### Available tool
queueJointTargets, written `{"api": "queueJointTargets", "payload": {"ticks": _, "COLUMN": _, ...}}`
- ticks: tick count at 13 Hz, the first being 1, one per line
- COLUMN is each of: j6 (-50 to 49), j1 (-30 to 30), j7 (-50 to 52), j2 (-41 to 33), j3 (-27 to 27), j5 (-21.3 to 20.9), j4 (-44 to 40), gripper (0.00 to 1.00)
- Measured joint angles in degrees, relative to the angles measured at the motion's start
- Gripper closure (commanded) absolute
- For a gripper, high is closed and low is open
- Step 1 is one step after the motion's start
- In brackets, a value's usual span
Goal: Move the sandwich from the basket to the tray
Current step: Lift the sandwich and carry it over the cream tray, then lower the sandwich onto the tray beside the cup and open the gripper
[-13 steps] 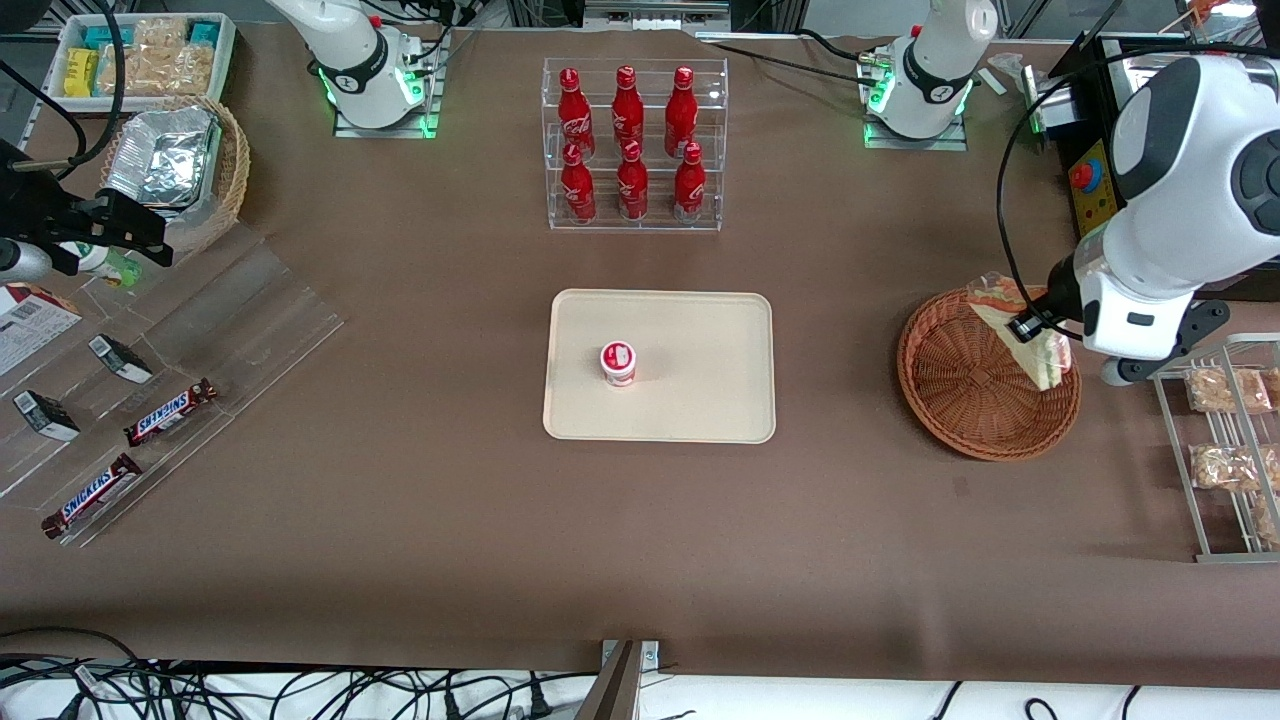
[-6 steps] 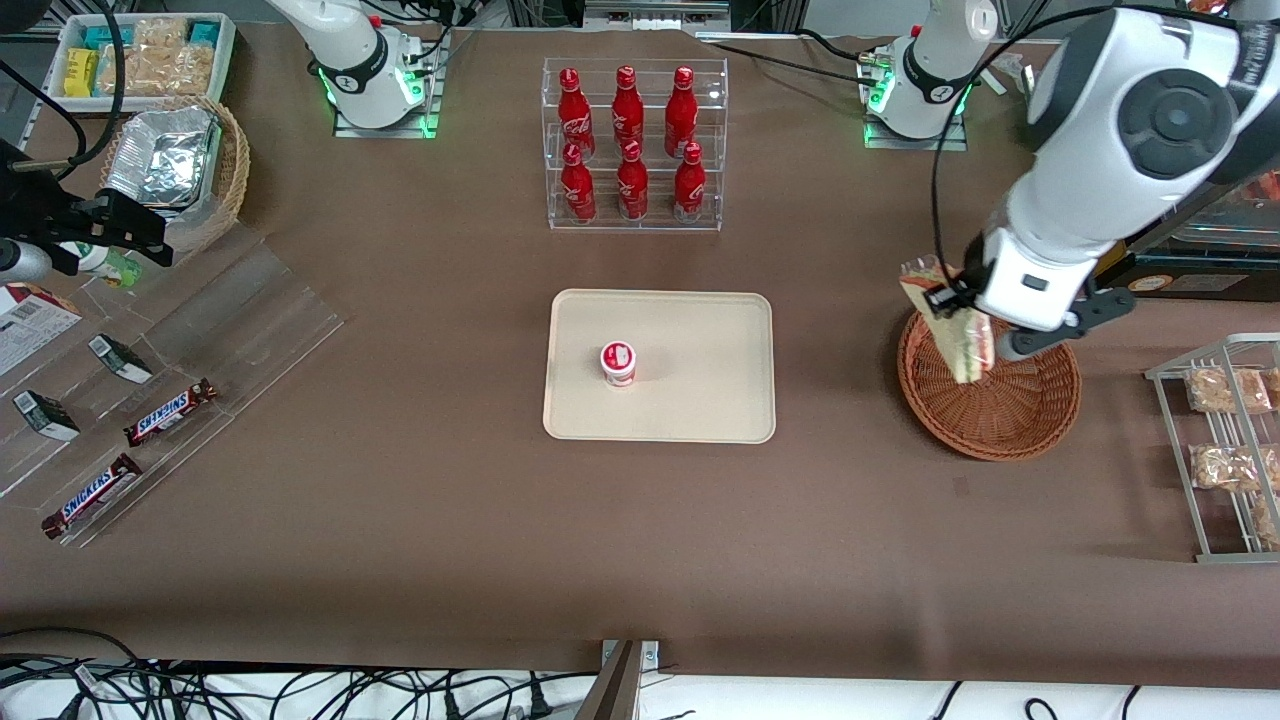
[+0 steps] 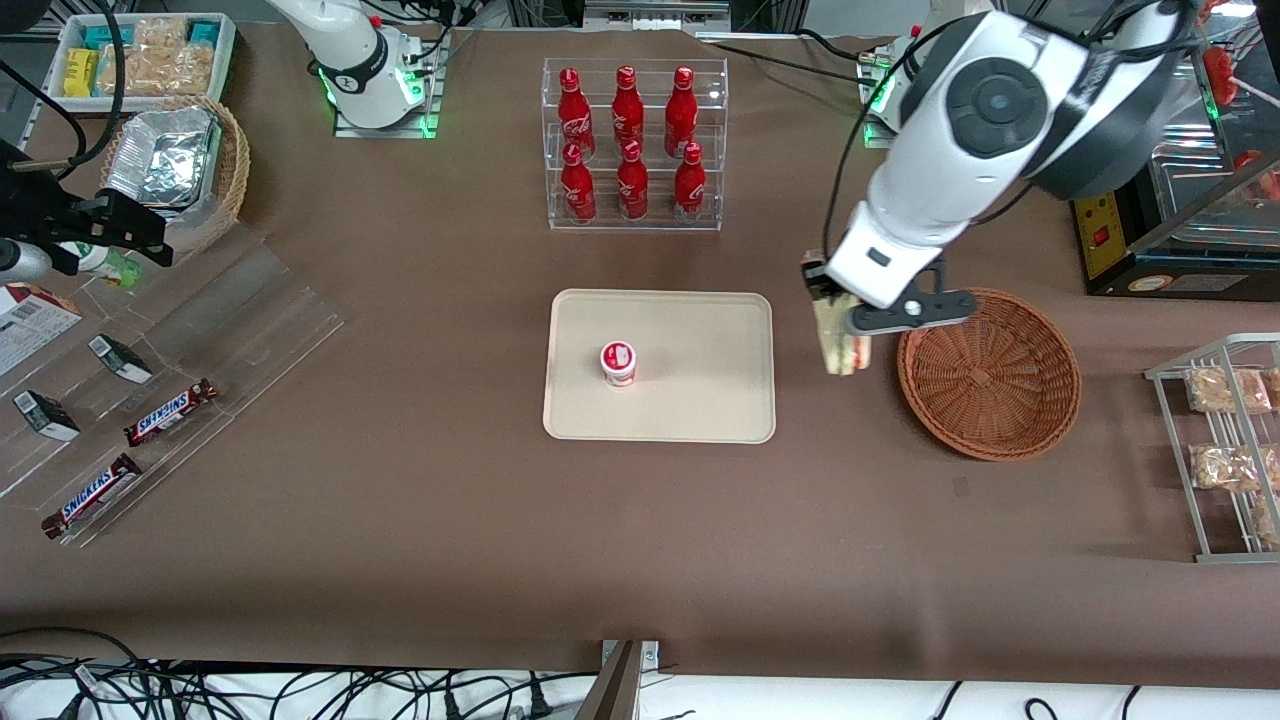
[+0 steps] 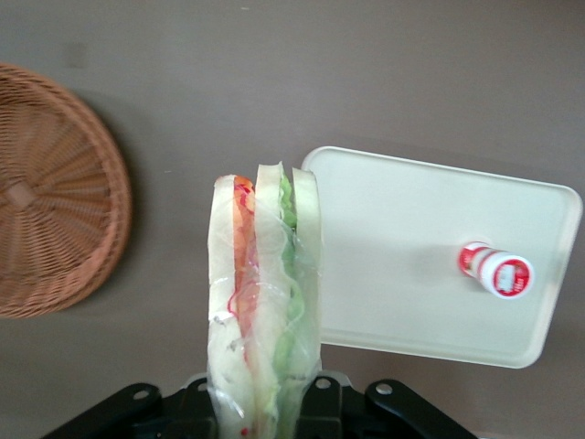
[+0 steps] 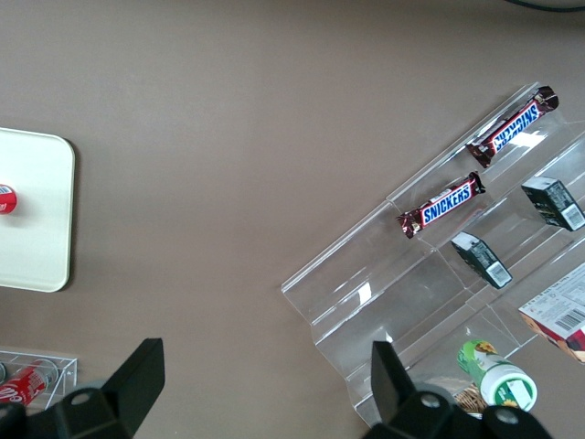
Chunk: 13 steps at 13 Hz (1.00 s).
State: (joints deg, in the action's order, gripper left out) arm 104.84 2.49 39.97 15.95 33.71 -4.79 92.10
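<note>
My gripper (image 3: 838,325) is shut on the sandwich (image 3: 842,348), a clear-wrapped wedge of white bread with red and green layers, hanging point-down in the air between the basket (image 3: 988,374) and the tray (image 3: 700,400). In the left wrist view the sandwich (image 4: 263,293) sticks out from between the jaws of my gripper (image 4: 263,402), over bare tabletop beside the tray's edge (image 4: 384,210), with the reddish-brown woven basket (image 4: 55,229) to its side holding nothing. The cream tray carries a small red-and-white cup (image 3: 618,362).
A clear rack of red bottles (image 3: 632,145) stands farther from the front camera than the tray. A wire rack with bagged snacks (image 3: 1225,445) sits at the working arm's end. A clear stepped display with Snickers bars (image 3: 170,412) and a tan basket of foil containers (image 3: 175,170) lie toward the parked arm's end.
My gripper has lifted the sandwich out of the basket and carried it sideways toward the tray; the basket now holds nothing.
</note>
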Motion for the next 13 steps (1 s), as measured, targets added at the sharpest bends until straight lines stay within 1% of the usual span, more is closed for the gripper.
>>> {"api": "queueJointTargets", "payload": {"ticks": 4, "j6": 6.35, "j1": -3.34, "j7": -0.25, "j2": 4.79, "j3": 0.15, "j5": -0.07, "j4": 0.67, "gripper": 1.00}}
{"api": "queueJointTargets", "payload": {"ticks": 8, "j6": 16.23, "j1": -4.86, "j7": 0.11, "j2": 7.34, "j3": 0.14, "j5": -2.09, "j4": 6.68, "gripper": 1.00}}
{"api": "queueJointTargets", "payload": {"ticks": 9, "j6": 17.32, "j1": -5.15, "j7": 0.12, "j2": 8.09, "j3": 0.14, "j5": -3.11, "j4": 7.56, "gripper": 1.00}}
{"api": "queueJointTargets", "payload": {"ticks": 10, "j6": 18.11, "j1": -5.62, "j7": 0.71, "j2": 9.10, "j3": 0.13, "j5": -5.05, "j4": 8.04, "gripper": 1.00}}
{"api": "queueJointTargets", "payload": {"ticks": 13, "j6": 21.63, "j1": -7.78, "j7": 6.51, "j2": 13.67, "j3": 0.13, "j5": -12.47, "j4": 8.57, "gripper": 1.00}}
